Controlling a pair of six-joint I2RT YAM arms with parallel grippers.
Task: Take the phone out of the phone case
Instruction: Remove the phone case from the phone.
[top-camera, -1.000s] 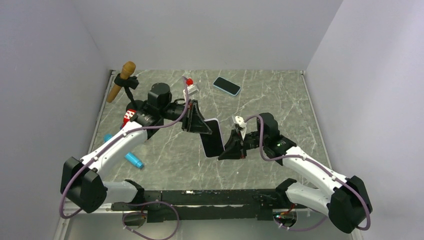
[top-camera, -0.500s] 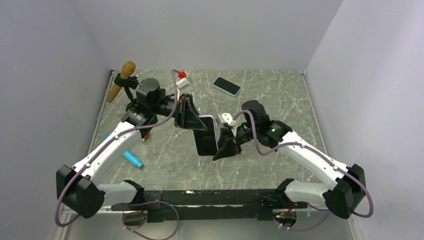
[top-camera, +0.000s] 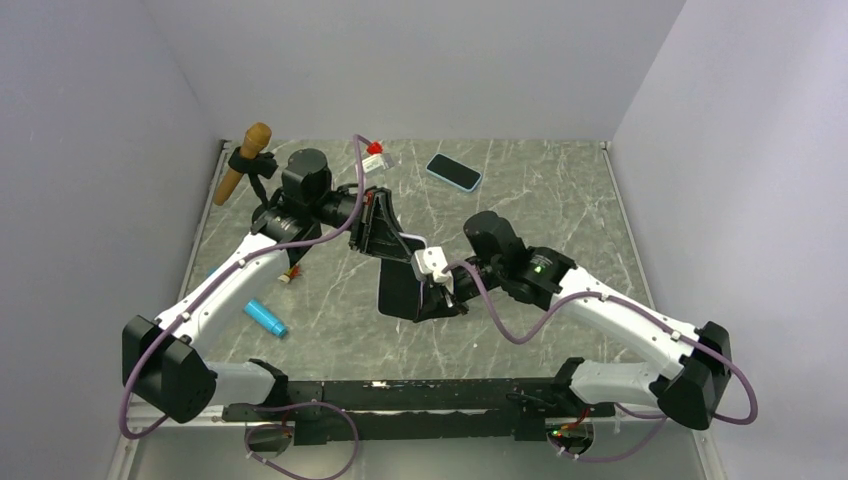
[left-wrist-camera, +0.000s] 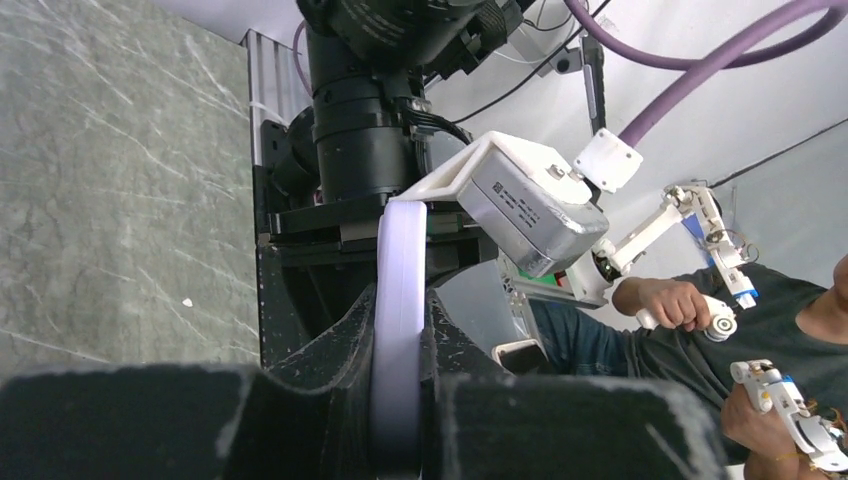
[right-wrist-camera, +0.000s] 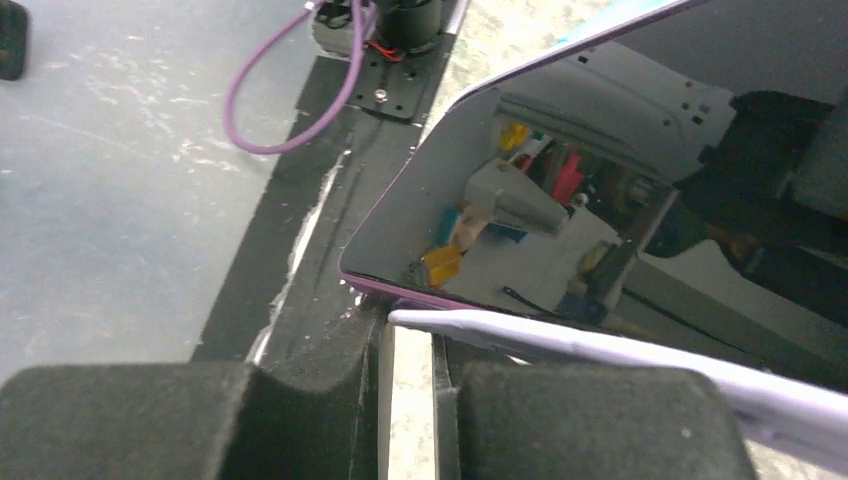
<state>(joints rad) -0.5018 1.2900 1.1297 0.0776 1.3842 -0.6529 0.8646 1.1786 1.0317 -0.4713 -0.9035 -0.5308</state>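
Cased phone (top-camera: 400, 292) between left pincer (top-camera: 394, 247), right pincer (top-camera: 431, 299); second phone (top-camera: 454, 172) behind.

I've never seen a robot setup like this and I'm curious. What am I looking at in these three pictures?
Two white robot arms are bolted to a grey marbled table. One picture looks down from above; the other two come from cameras on each wrist. Together they hold a dark glossy phone in a pale lilac phone case above it: the left pincer is shut on one edge, the right pincer pinches the case's rim. On the table are a second, blue-edged phone, a wooden-handled tool and a blue cylinder.
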